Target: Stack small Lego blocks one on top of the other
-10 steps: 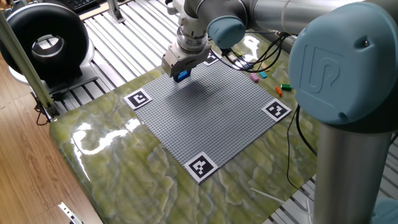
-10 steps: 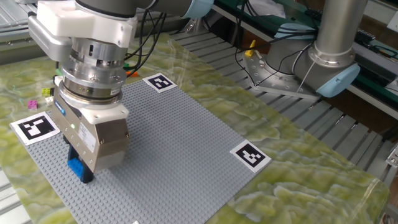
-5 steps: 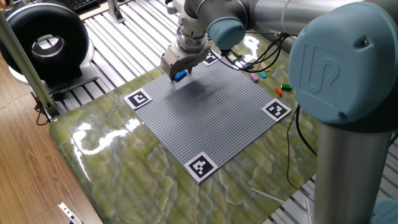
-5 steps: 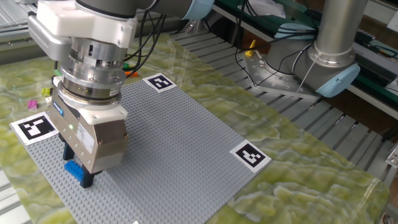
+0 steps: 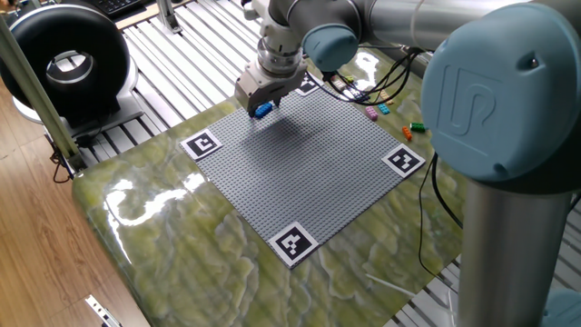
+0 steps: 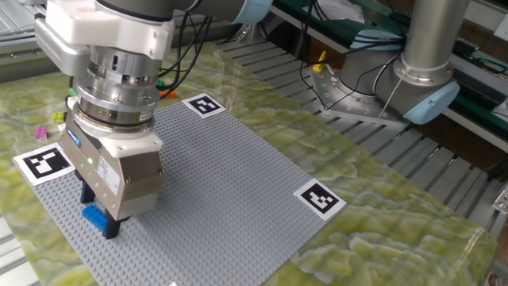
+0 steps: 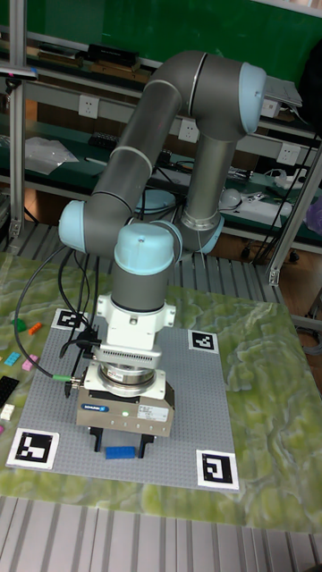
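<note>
A small blue Lego block sits low on the grey studded baseplate, between the fingers of my gripper, which is open around it. In one fixed view the gripper and blue block are near the plate's far left edge. The tall fixed view shows the blue block under the gripper at the plate's front edge. Loose small blocks lie off the plate: pink, cyan, orange and green; pink and yellow also show.
Black-and-white marker tags sit at the baseplate's corners. Cables trail past the far corner. A black round device stands off the table to the left. The arm's big base column fills the right.
The gripper moved a little toward the plate's edge and opened around the blue block. Over the last half second it has stayed nearly still.
</note>
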Available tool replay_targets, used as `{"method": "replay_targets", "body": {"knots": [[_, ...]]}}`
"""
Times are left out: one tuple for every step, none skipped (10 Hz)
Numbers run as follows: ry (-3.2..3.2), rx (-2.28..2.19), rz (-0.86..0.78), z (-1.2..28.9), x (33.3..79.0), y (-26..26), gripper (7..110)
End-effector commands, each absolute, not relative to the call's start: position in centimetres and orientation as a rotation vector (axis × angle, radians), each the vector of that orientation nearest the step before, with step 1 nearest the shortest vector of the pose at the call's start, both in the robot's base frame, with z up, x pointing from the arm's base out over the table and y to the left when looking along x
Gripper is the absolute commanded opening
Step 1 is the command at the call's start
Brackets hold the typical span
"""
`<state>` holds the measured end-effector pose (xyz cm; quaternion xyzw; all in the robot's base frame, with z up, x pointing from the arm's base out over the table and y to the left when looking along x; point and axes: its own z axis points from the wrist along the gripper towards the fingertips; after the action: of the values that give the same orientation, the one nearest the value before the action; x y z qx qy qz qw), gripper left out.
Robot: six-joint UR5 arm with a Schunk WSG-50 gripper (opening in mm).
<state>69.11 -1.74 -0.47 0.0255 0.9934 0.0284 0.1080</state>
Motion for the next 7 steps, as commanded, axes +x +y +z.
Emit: {"method": "replay_targets", "body": {"knots": [[2.929, 0.032, 0.090, 0.5, 69.1, -2.1, 66], [2.926, -0.014, 0.087, 0.9, 69.4, -2.0, 66], [2.924, -0.113, 0.083, 1.2, 69.7, -1.5, 66], [2.930, -0.196, 0.109, 1.4, 69.6, -0.4, 66], [2.918, -0.277, 0.109, 1.8, 70.0, 0.5, 66], [2.895, -0.351, 0.088, 2.4, 70.7, 1.0, 66], [2.861, -0.459, 0.125, 3.0, 71.4, 2.3, 66]]}}
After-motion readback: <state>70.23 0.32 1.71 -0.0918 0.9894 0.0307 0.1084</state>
